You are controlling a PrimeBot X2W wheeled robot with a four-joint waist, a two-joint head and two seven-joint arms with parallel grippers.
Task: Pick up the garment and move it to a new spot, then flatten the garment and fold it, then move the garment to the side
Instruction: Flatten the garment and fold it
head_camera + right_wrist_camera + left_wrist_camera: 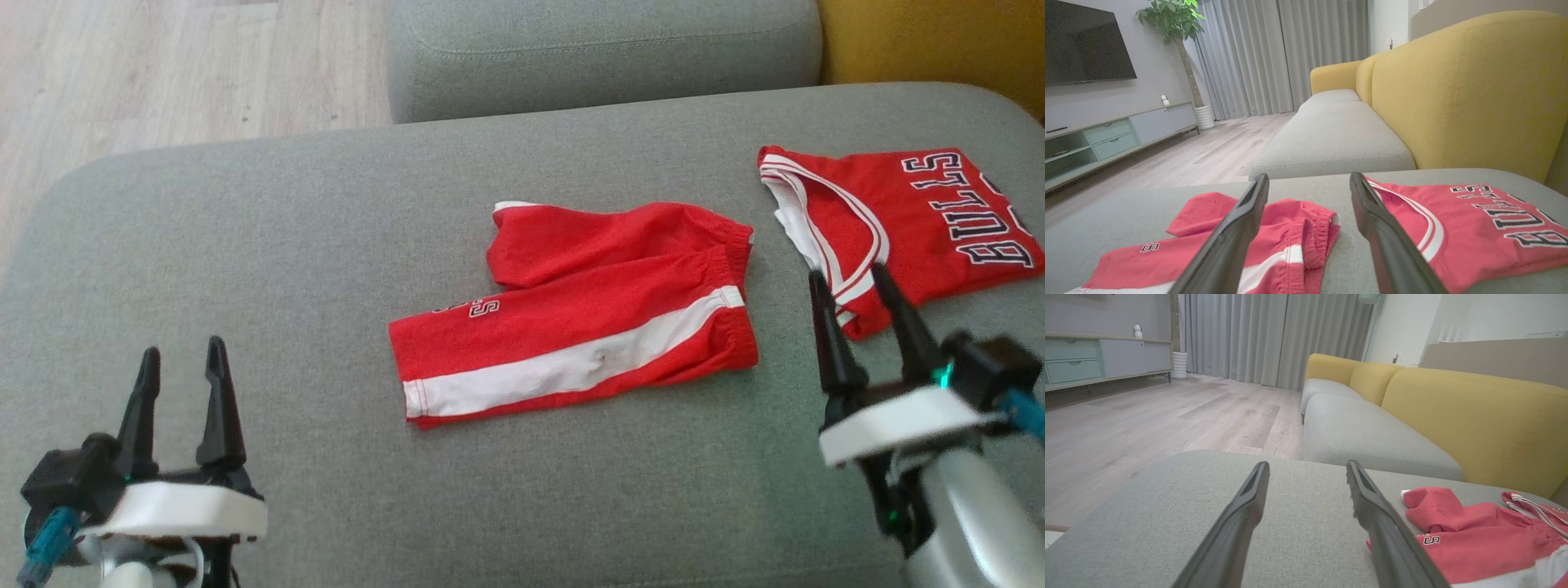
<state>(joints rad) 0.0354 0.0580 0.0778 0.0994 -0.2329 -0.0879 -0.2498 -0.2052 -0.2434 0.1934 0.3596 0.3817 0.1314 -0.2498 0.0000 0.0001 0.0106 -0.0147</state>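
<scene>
Red shorts (571,314) folded on grey sofa seat (245,245), jersey (898,220) beside, left tool (183,347) and right tool (847,273) — both spread, empty.

Grey fabric seat (245,245) under both sets of jaws; broad, rounded corners. Ahead of the left jaws: second grey seat cushion (1372,437), with mustard-yellow backrest (1474,416) along its right. Pale wood-plank floor (1147,424) off to the left of those jaws. Far end: full-length grey curtains (1257,335); light soft and even. Beyond the right jaws, to the left: dark wall-mounted TV (1081,41) on grey wall (1106,94), low console (1106,134) with pale green drawers beneath it, leafy plant (1171,20) in ribbed white pot (1204,117) beside the curtains.
</scene>
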